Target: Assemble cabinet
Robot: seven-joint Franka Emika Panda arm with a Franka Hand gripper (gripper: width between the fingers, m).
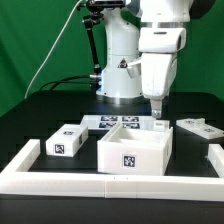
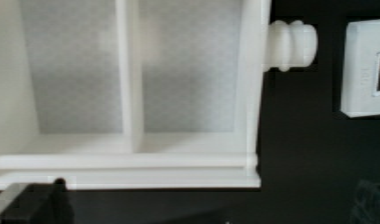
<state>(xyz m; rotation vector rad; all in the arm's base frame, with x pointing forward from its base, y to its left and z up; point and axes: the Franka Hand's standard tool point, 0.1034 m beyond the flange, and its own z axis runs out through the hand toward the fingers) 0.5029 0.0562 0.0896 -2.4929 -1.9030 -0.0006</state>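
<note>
Resting just below claw (image 1: 156,108): cabinet (image 1: 115,152)

Take the cabinet body (image 1: 125,150) as the dial's centre in the exterior view, with 12 o'clock pointing away from the camera. A tagged block (image 1: 65,142) lies at 9 o'clock and a flat panel (image 1: 200,127) at 2 o'clock. The marker board (image 1: 105,122) sits just behind at 12, with the robot base (image 1: 120,75) farther along 12. The border frame (image 1: 100,185) runs across 6 o'clock, its arms reaching back at 8 and 4.

White cabinet body (image 1: 133,152) stands upright, open-topped, a divider (image 2: 128,70) inside, tag (image 1: 128,160) on front; tagged block (image 1: 67,141) and panel (image 1: 200,127) lie beside it.
</note>
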